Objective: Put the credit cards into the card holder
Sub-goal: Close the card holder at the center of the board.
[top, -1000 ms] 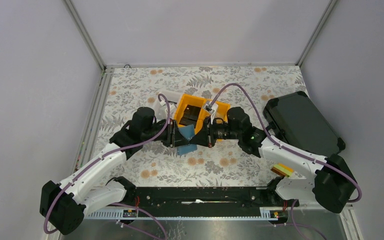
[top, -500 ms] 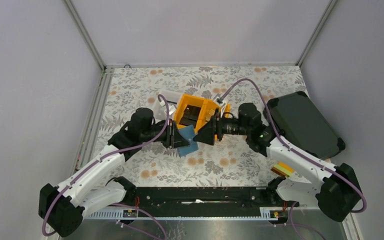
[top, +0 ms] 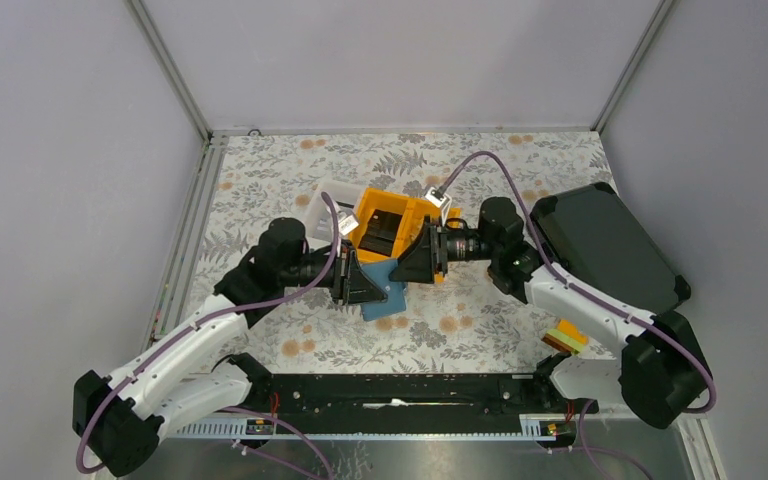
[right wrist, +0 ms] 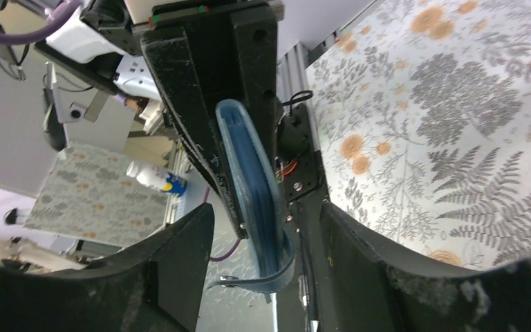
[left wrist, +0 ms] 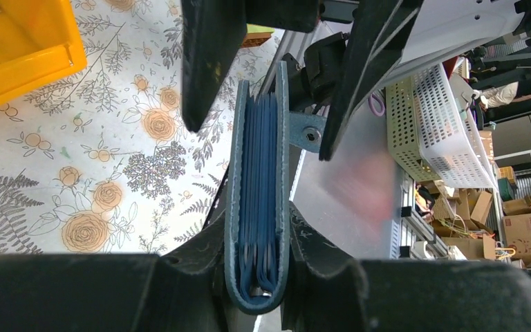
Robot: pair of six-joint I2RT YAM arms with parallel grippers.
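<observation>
My left gripper (left wrist: 256,232) is shut on the folded teal-blue card holder (left wrist: 257,173), which stands on edge between its pads with its fold towards the wrist. From above, the card holder (top: 387,297) is held well above the table in front of the orange bin (top: 364,213). My right gripper (right wrist: 263,232) is open, its fingers either side of the holder's free end (right wrist: 252,180) and loose side tab (right wrist: 263,282) without touching them. Dark flat shapes in the orange bin may be credit cards (top: 381,230); I cannot make out single ones.
A white bin (top: 322,198) stands left of the orange one. A large black hard case (top: 605,250) lies at the right, behind the right arm. A small orange and yellow object (top: 565,338) sits near the right base. Floral cloth (top: 260,180) covers the table.
My right gripper has opened and drawn back a little to the right from the card holder. The left gripper has lifted the holder slightly, still shut on it.
</observation>
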